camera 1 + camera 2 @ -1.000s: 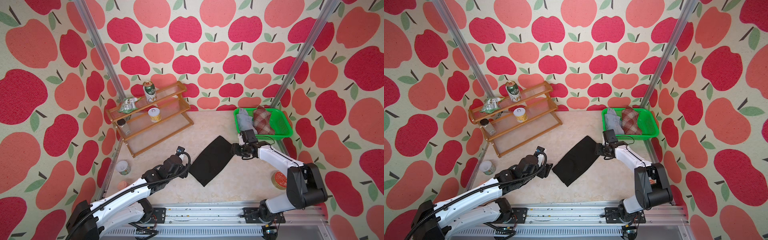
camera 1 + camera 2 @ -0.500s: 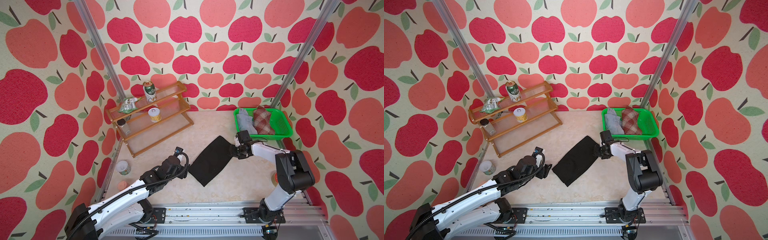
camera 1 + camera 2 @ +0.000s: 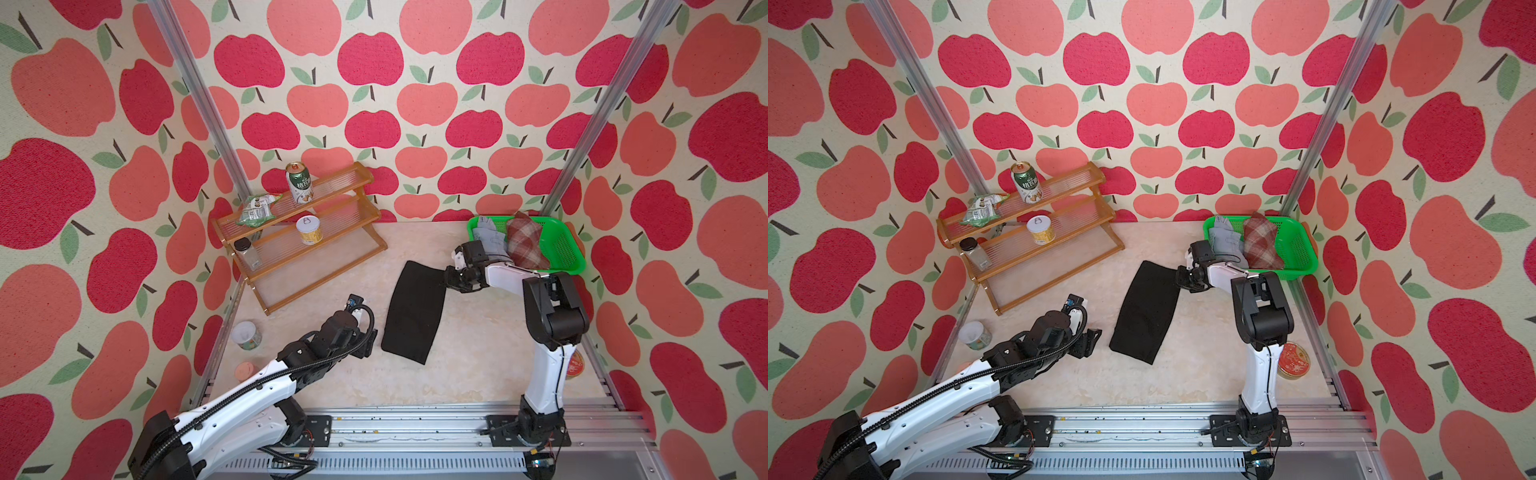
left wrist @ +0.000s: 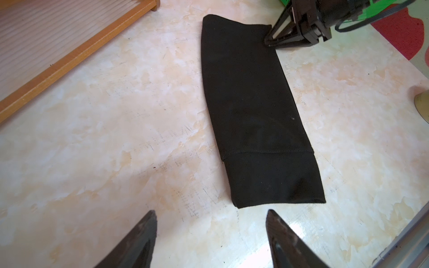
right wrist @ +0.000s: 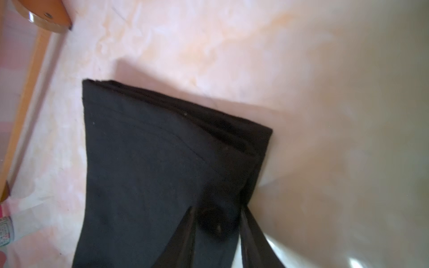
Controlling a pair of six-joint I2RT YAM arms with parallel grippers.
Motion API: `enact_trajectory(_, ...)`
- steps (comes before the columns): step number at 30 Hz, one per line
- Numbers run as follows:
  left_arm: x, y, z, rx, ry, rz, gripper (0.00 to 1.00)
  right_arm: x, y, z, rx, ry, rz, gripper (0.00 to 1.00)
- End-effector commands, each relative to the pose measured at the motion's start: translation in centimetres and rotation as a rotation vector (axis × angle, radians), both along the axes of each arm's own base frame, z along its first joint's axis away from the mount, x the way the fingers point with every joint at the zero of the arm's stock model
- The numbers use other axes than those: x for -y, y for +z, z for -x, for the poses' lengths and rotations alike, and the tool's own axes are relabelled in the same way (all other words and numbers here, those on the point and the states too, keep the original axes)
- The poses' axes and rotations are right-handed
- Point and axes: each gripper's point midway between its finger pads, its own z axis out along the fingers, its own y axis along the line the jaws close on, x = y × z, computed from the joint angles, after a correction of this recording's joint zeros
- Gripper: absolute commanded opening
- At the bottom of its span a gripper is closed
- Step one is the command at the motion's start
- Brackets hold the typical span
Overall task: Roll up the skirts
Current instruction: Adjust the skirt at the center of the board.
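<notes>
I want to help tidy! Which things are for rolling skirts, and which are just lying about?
For the job: black skirt, denim skirt, plaid skirt, right gripper, left gripper.

Lying about: wooden rack, drink can, snack packet, yellow tin, spice jar.

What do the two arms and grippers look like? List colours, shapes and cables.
Both arms have white links and black joints. The left arm carries a black ribbed cable hose; the right arm shows thin wires. The left gripper and right gripper have black, tapering fingers.
</notes>
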Motion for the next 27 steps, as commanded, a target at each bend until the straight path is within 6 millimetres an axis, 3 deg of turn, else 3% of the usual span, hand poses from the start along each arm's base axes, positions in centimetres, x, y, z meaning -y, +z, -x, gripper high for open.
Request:
enact_trajectory(1, 0.6, -1.2, 1.0, -0.078, -0.068, 0.012, 0.75, -3.5, 1.1, -2.2, 0.037, 0.096, -0.096, 0.34)
enact_trajectory(5, 1.8, -2.5, 1.2, -0.168, -0.126, 0.021, 0.75, -7.4, 2.7, -4.7, 0.069, 0.175, -0.192, 0.42)
enact_trajectory(7, 2.7, -3.2, 0.9, -0.217, -0.151, 0.031, 0.74, -8.8, 4.5, -5.8, 0.099, 0.196, -0.243, 0.44)
enact_trajectory(11, 4.6, -5.6, 0.5, -0.318, -0.189, 0.047, 0.71, -8.8, 9.8, -6.8, 0.205, 0.194, -0.285, 0.5)
enact_trajectory(15, 6.3, -6.7, 0.1, -0.359, -0.22, 0.056, 0.64, -6.7, 15.0, -5.6, 0.304, 0.191, -0.266, 0.54)
enact_trajectory(19, 7.9, -7.5, -0.3, -0.373, -0.251, 0.041, 0.63, -3.3, 18.4, -3.7, 0.362, 0.149, -0.262, 0.55)
enact_trajectory(27, 14.2, -10.5, -0.5, -0.41, -0.357, -0.021, 0.6, 4.1, 22.4, 2.3, 0.466, -0.019, -0.316, 0.57)
